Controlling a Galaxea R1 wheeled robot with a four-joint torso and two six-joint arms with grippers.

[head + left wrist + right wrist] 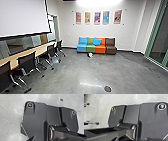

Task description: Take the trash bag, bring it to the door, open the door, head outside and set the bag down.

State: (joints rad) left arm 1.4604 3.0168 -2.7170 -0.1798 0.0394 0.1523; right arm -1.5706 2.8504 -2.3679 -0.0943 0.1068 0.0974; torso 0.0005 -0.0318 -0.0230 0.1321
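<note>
Head view, small white bundle [90, 55]: on the floor just in front of the modular sofa [91, 49], well away from the robot; by the task, most likely the trash bag, though its top and any tie cannot be made out.
Left gripper and right gripper: how far open each is, and whether either has hold of anything, I cannot tell.
Sofa risk: the bundle lies so near the seat fronts that a low reach, begun too close, could knock the sofa or push the bundle against it.
Bundle risk: thin plastic, if that is what it is, could slip or tear if pinched by a single fold.
Mesh-backed chairs [27, 61]: their splayed legs reach into the floor beside the long table [37, 51]; a drive cut too tight on that side could snag one (casters roll, so it might come along).
Caster feet [96, 123]: in the right wrist view, near the robot; a careless turn could clip them.
Glass wall [160, 32]: on the robot's right, easily brushed by an arm in a wide swing.
</note>
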